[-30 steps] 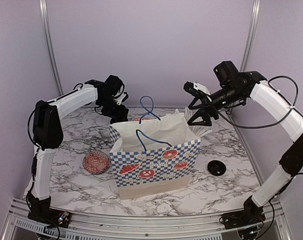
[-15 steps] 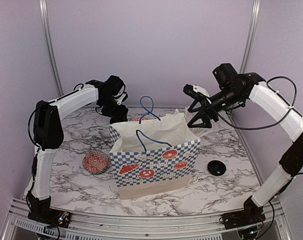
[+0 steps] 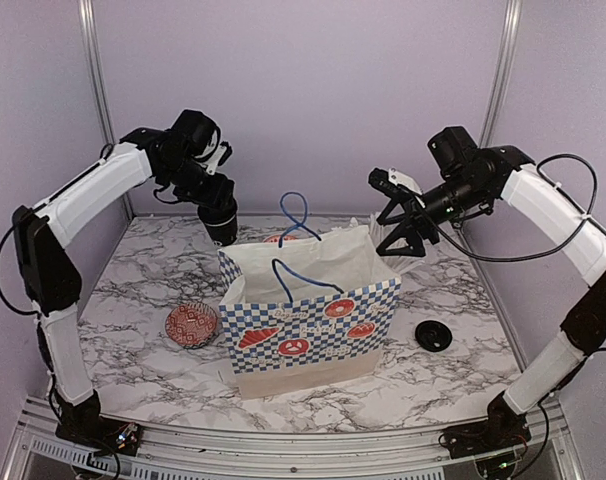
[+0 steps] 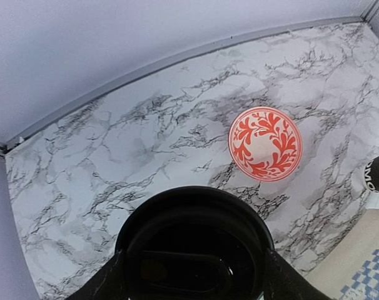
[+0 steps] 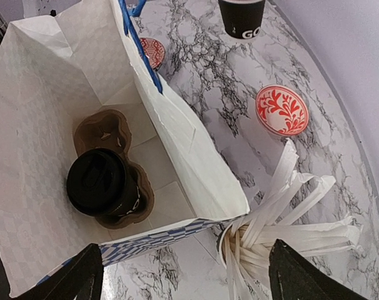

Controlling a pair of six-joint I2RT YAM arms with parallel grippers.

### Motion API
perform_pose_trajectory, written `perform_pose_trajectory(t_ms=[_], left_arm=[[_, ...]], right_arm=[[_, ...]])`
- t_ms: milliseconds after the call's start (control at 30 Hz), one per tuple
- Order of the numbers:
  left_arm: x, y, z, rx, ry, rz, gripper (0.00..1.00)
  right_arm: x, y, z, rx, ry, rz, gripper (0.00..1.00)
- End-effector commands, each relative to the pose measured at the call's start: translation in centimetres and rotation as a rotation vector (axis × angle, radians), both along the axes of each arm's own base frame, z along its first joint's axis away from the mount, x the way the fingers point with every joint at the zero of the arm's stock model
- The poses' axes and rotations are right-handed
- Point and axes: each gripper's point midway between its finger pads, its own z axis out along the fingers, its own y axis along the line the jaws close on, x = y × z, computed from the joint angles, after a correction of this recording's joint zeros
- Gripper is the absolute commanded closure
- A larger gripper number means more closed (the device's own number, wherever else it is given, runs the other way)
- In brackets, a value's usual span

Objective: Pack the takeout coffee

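Observation:
My left gripper (image 3: 215,200) is shut on a lidded black takeout coffee cup (image 3: 221,220) and holds it in the air behind the bag's left corner. In the left wrist view the cup's black lid (image 4: 192,247) fills the gap between my fingers (image 4: 108,284). The same cup shows at the top of the right wrist view (image 5: 241,17). A second lidded cup (image 5: 99,181) sits in the brown carrier tray (image 5: 105,132) inside the checked paper bag (image 3: 313,325); the tray's other hole is empty. My right gripper (image 3: 403,228) is open and empty above the bag's back right corner.
A black cup of white sticks (image 5: 289,225) stands just outside the bag's right corner. A loose black lid (image 3: 433,335) lies to the bag's right. Red patterned discs lie front left (image 3: 191,325) and behind the bag (image 5: 281,110). The bag's blue handles (image 3: 298,215) stand up.
My left arm has risen and swung left, lifting the black cup off the table behind the bag. The right arm has hardly moved.

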Motion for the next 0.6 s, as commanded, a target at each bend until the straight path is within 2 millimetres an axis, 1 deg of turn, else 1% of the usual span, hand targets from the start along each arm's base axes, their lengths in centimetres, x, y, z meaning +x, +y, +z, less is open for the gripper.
perform_pose_trajectory(t_ms=[0, 133, 233, 300, 367, 567], left_arm=[[-4.4, 3.0, 5.7, -0.012, -0.083, 0.014, 0.46], [-9.1, 4.9, 6.2, -0.041, -0.069, 0.0, 0.46], [-12.9, 5.5, 5.5, -0.09, -0.03, -0.022, 0.45], [-15.3, 5.6, 4.5, -0.115, 0.008, -0.039, 0.45], [-17.3, 5.5, 3.0, -0.123, 0.057, -0.048, 0.45], [-21.8, 5.1, -1.2, -0.081, 0.181, -0.087, 0.45]], right_arm=[[-0.8, -0.3, 2.0, 0.033, -0.045, 0.008, 0.11], [-0.8, -0.3, 2.5, 0.042, -0.056, 0.01, 0.11], [-1.0, -0.3, 2.7, 0.048, -0.057, 0.015, 0.11], [-1.0, -0.2, 2.8, 0.052, -0.057, 0.018, 0.11], [-1.0, -0.1, 2.9, 0.056, -0.055, 0.023, 0.11], [-0.9, 0.4, 3.0, 0.071, -0.036, 0.04, 0.11]])
